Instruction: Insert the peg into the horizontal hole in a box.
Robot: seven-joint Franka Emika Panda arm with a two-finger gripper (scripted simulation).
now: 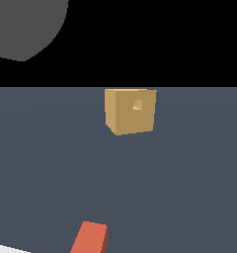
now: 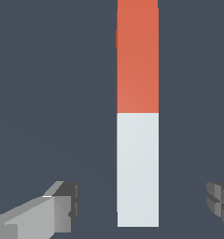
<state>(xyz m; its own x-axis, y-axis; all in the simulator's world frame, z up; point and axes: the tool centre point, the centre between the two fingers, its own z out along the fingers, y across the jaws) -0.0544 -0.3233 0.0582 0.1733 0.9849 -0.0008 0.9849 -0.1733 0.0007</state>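
The box is a tan cube standing on the dark grey surface in the middle distance of the exterior view. Its hole is a small square opening in the face turned toward the camera. The peg lies flat near the bottom edge of the exterior view, only its orange-red end showing. In the wrist view the peg is a long bar, one half orange-red and the other half white. My gripper is open, its fingers apart on either side of the peg's white end, not touching it.
A large grey rounded shape fills the upper corner at the exterior view's left. A white patch shows at the bottom corner on the exterior view's left. Beyond the dark grey floor the background is black.
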